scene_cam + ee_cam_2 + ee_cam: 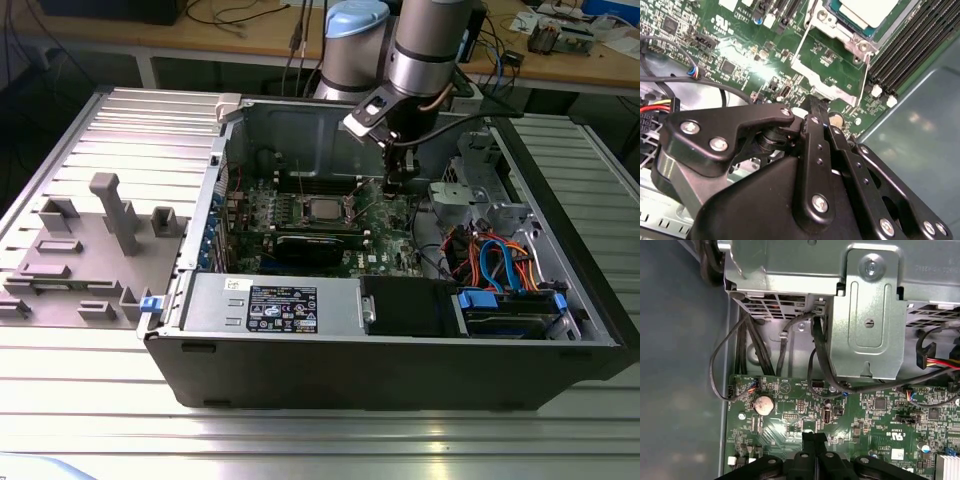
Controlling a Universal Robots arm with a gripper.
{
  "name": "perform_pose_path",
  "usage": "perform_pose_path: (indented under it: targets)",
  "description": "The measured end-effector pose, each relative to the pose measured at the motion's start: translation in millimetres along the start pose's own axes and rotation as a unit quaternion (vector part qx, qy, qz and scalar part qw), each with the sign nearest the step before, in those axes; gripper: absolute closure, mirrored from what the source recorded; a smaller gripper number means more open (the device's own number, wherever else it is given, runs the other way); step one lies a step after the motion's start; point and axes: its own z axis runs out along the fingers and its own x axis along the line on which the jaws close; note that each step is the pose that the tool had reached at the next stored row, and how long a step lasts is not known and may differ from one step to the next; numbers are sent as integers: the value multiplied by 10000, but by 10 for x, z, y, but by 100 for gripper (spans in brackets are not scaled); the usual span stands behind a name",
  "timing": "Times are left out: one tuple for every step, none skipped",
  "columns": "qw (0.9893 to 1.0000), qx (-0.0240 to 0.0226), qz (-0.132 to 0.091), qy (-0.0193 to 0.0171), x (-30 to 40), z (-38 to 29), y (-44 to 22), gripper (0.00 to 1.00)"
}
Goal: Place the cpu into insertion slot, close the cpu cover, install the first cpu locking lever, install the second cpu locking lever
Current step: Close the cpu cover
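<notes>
Our gripper (395, 186) hangs clenched, nothing visibly between its tips, low over the green board (385, 235), just to the exterior view's right of the socket (846, 36). We judge that a sideways slip here could scrape small parts or snag the thin wire lever (801, 42). The chip (322, 210) lies flat in that socket, mid-frame in the exterior view, its pale silvery face up.

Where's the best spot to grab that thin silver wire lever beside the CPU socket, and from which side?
Probably the thin silver wire lever at mid-span, from above. It is a slim straight rod running beside the silver socket frame, so a crosswise pinch should suit it.
</notes>
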Motion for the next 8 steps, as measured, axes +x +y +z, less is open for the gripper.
perform_pose_path:
  targets:
    - [10000,0,0,0,0,1,-17,89]
    - [10000,0,0,0,1,2,-27,89]
    - [10000,0,0,0,2,1,-31,89]
    - [10000,0,0,0,2,1,-35,89]
    - [10000,0,0,0,2,2,-42,89]
    - [10000,0,0,0,3,2,-50,89]
    - [10000,0,0,0,3,1,-56,89]
    - [10000,0,0,0,3,1,-61,89]
